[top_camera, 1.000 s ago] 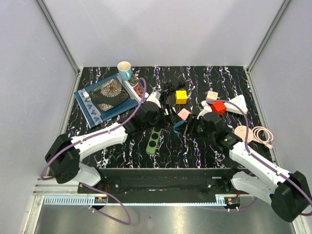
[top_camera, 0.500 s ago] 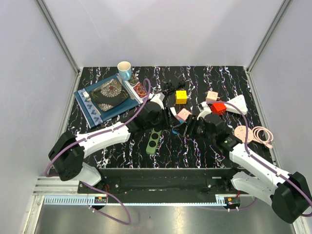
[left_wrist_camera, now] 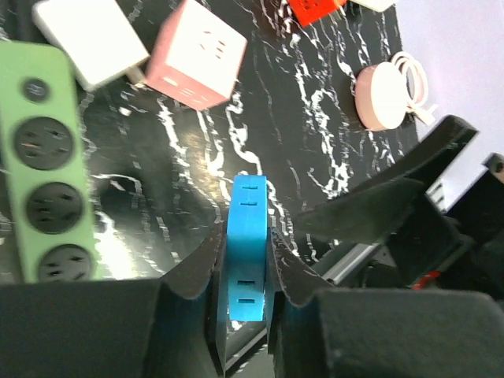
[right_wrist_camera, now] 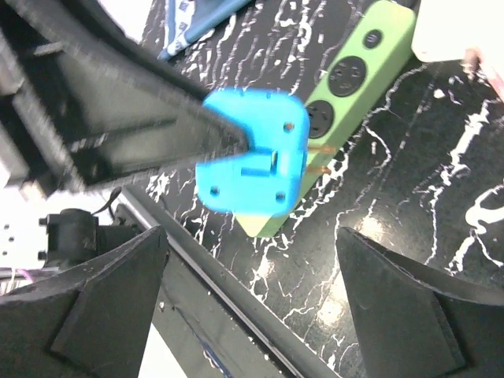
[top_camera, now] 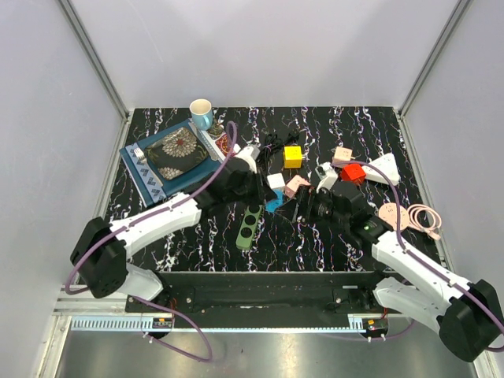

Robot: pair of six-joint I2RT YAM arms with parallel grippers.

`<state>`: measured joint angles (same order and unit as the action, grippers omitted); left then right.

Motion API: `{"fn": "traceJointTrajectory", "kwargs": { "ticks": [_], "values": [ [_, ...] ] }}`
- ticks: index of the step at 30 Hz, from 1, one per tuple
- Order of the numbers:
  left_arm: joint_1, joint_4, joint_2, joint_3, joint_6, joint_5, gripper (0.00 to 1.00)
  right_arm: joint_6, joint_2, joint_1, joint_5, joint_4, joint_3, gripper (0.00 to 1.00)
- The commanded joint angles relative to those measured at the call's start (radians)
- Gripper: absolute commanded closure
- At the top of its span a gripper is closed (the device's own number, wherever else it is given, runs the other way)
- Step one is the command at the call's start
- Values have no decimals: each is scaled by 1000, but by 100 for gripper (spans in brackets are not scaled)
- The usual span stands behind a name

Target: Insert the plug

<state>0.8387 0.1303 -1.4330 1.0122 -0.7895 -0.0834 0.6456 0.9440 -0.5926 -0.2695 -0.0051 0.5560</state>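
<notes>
Blue plug, pinched between left gripper jaws

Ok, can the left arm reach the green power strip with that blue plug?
Probably yes: the left hand grips the blue plug beside the green power strip, its sockets uncovered; right hand open, off it.

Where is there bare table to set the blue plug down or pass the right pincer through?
Bare table runs along the back edge, behind the yellow cube. Another free patch lies at the front, between the green power strip and the right arm. The middle is crowded: pink cube, white adapter, red cube, blue plug.
</notes>
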Motion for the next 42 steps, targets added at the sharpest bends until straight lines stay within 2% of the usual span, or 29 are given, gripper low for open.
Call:
{"fn": "traceJointTrajectory", "kwargs": {
  "ticks": [1,7,17,22,26,33,38,42],
  "values": [
    [-88,72,98,75,165,-104,100,-110,-13,34,-192,13,87,6],
    [-142,209,180,130,380,-214,100,-237,53,114,-483,13,159,6],
    [-165,357,270,223,596,-394,100,-419,148,129,-703,-64,289,19],
    [-162,356,264,262,608,-498,100,-455,177,128,-755,-62,341,21],
    [-145,356,249,292,615,-524,100,-471,202,128,-766,-59,367,22],
    [-124,354,227,330,619,-547,100,-472,236,123,-820,-35,401,33],
    [-124,354,224,330,627,-562,100,-472,237,125,-864,-27,406,47],
    [-124,361,221,330,631,-558,100,-472,234,125,-890,-29,400,53]
  ]
}}
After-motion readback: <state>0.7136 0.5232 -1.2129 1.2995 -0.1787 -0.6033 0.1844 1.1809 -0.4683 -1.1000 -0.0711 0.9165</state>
